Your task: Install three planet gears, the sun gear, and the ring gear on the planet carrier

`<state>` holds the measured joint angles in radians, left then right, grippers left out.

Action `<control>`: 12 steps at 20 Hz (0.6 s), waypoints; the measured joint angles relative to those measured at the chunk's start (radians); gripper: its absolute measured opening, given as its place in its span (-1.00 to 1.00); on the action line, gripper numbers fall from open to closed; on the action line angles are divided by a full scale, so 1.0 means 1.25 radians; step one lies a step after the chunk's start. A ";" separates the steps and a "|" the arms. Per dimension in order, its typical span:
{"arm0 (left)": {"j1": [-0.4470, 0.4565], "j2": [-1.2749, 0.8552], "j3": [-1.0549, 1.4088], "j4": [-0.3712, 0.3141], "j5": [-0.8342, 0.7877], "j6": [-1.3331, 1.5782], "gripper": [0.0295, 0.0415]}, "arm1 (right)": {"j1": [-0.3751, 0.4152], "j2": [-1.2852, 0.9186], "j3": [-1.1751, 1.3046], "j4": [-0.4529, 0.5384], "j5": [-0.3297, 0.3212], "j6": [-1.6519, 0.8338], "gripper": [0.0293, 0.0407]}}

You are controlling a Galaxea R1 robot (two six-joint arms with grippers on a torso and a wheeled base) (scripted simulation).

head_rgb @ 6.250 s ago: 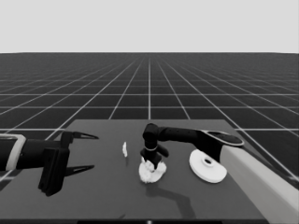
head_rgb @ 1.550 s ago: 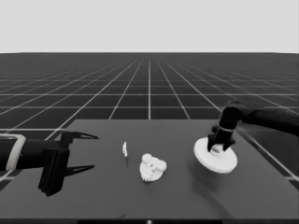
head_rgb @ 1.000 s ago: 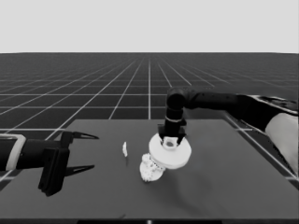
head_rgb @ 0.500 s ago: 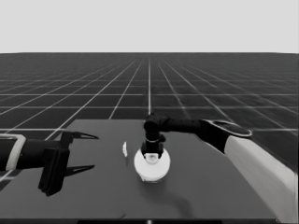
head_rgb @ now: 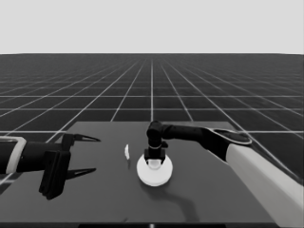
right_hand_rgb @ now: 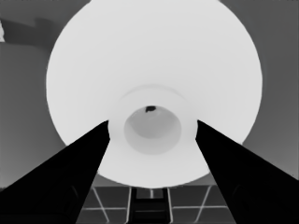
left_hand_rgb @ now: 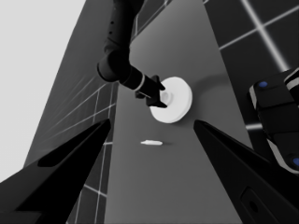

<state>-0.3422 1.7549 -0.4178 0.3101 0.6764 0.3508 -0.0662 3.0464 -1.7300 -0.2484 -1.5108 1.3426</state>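
The larger round part (head_rgb: 154,174), a white disc with a raised hub, lies at the table's middle. My right gripper (head_rgb: 155,159) stands straight above it, fingers shut on the sides of the hub (right_hand_rgb: 152,126). The left wrist view shows the same grasp from afar, with the right gripper (left_hand_rgb: 159,97) on the larger round part (left_hand_rgb: 180,100). In the right wrist view the larger round part (right_hand_rgb: 154,60) takes up most of the picture. It hides the smaller round part and the gears. My left gripper (head_rgb: 90,154) waits open over the table's left end, holding nothing.
A thin white piece (head_rgb: 127,151) stands just left of the larger round part, between the two grippers, and shows in the left wrist view (left_hand_rgb: 151,142) too. The right arm's pale grey part (head_rgb: 266,180) crosses the table's right side.
My right gripper carried the larger round part from the table's right side to the middle and lowered it over the gears and the smaller round part, which are now covered. The left arm stayed still.
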 joint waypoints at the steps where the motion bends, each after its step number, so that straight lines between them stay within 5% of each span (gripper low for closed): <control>1: 0.000 0.000 0.000 0.000 0.000 0.000 0.49 | -0.004 0.000 0.000 0.000 0.000 0.006 -0.03; 12: 0.000 0.000 0.000 0.000 0.000 0.000 0.49 | -0.009 -0.001 -0.001 0.000 0.001 0.082 -0.03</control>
<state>-0.3422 1.7549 -0.4178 0.3101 0.6764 0.3508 -0.0775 3.0456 -1.7311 -0.2484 -1.5097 1.4447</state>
